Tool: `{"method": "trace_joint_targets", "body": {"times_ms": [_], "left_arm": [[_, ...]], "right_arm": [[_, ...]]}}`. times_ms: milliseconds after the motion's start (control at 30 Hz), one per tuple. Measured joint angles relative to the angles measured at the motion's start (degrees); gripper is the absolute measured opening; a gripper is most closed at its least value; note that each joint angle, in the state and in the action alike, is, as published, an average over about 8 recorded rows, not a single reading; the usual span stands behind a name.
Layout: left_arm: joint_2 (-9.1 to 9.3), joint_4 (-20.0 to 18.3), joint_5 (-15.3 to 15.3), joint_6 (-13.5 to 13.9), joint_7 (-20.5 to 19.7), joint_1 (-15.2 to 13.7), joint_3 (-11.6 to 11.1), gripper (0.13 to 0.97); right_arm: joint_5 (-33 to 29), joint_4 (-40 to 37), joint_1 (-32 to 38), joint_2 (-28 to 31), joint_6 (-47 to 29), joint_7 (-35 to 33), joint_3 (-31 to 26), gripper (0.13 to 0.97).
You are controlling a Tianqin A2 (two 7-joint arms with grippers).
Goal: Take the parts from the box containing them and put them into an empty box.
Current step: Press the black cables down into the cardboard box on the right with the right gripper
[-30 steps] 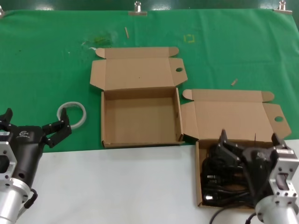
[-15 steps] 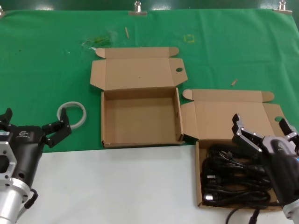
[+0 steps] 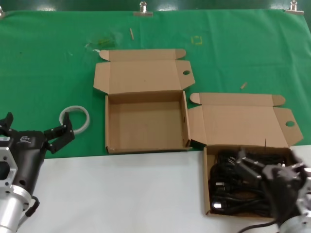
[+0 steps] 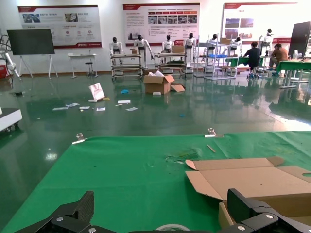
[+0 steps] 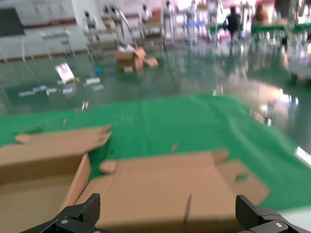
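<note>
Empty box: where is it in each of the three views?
Head view: empty box at centre, lid open toward the back.
Left wrist view: only its lid flaps show, lower right.
Right wrist view: lower left, lid raised.
Shared landmark: the green cloth under it.

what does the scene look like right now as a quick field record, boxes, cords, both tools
full box: cardboard box on the robot's right, lid open, holding the cords
cords: black coiled power cords piled inside that box
empty box: open cardboard box nearer the middle, nothing inside
right tool: right tool open, low over the cords
left tool: left tool open, parked at the left edge beside the tape ring
tape ring: white tape ring on the green cloth
</note>
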Motion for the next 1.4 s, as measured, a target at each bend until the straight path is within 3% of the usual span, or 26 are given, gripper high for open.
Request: {"method": "trace_joint_targets", "body": {"times_ms": [167, 300, 633, 933, 1400], "left_arm": [[0.0, 0.0, 0.0, 0.0, 0.0, 0.0, 0.0, 0.965], [0.0, 0.0, 0.0, 0.0, 0.0, 0.0, 0.0, 0.965], [0.0, 0.0, 0.0, 0.0, 0.0, 0.0, 0.0, 0.965], [0.0, 0.0, 0.0, 0.0, 0.0, 0.0, 0.0, 0.965], [0.0, 0.0, 0.0, 0.0, 0.0, 0.0, 0.0, 0.965]], "right_arm": [[3.1, 1.8, 0.4, 0.0, 10.2, -1.2, -7.1, 0.966], [8.2, 4.1, 0.8, 0.0, 17.4, -6.9, -10.7, 0.966], [20.9, 10.7, -0.3, 0.0, 29.4, -29.0, -9.5, 0.966], [24.0, 13.1, -1.2, 0.0, 34.7, -40.0, -6.5, 0.966], [24.4, 10.5, 2.6, 0.0, 36.2, -47.8, -6.2, 0.966]]}}
